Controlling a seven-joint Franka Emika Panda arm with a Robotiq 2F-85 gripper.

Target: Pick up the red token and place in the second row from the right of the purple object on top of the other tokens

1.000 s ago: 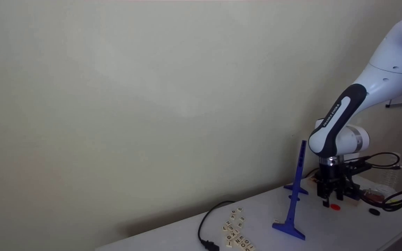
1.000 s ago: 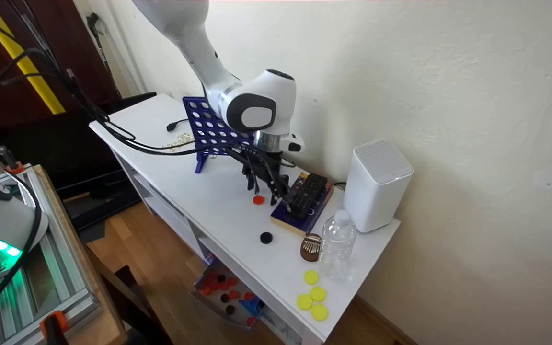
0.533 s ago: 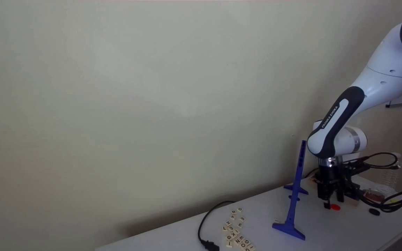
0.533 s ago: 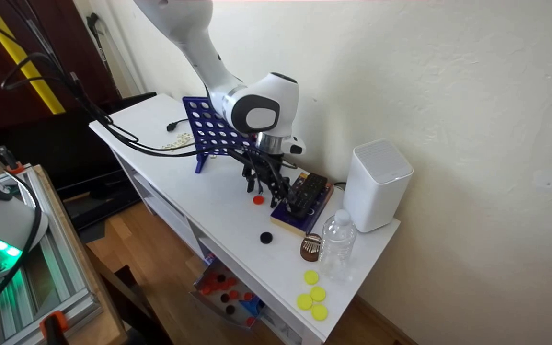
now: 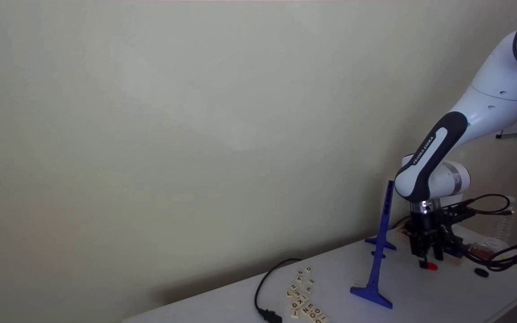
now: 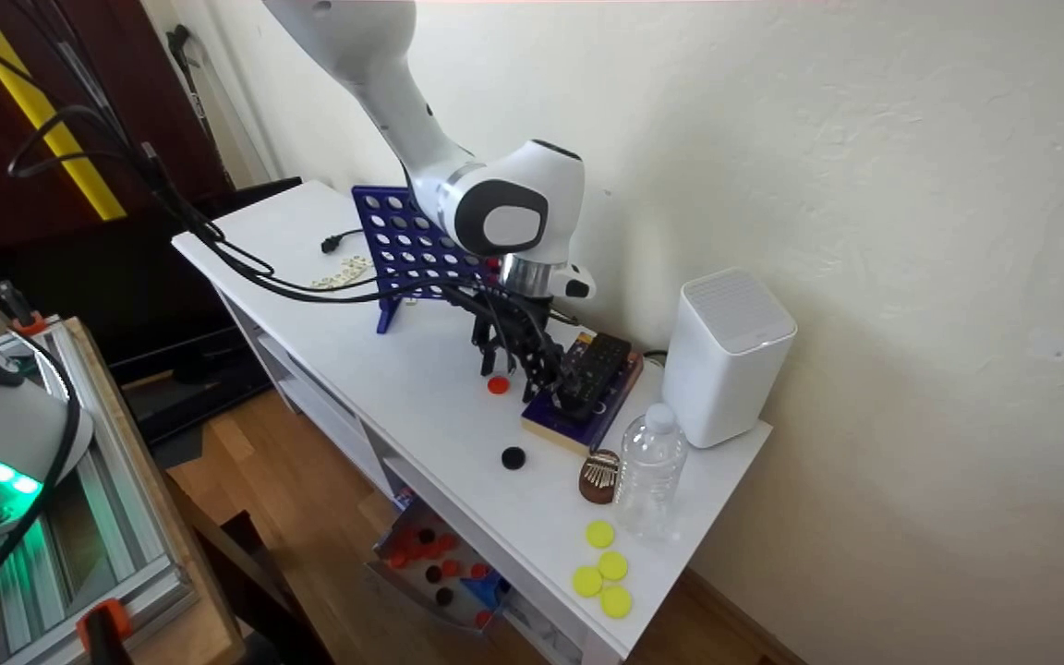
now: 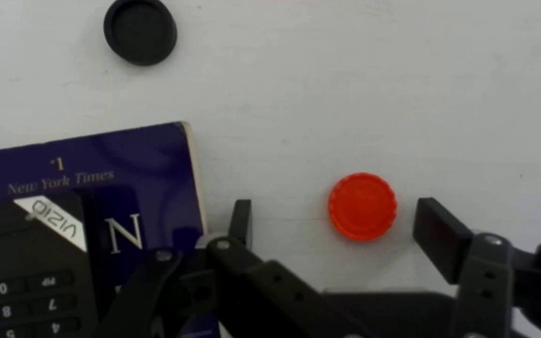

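– Black two-fingered claw (image 7: pixel 334 219) is spread wide over the white surface (image 7: pixel 439 94), nothing held. Where's the target?

– Small round red plastic-looking token (image 7: pixel 362 206), lying flat between the fingertips (image 7: pixel 442 237), closer to one. Bet it's light, stiff, kinda slick. I'd pinch the ridged rim straight across the middle, going in low.

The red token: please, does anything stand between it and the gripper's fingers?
Nothing visible does. In the wrist view, the red token shows within the gap of the open gripper, off to one side; the book and the black token lie outside that gap.
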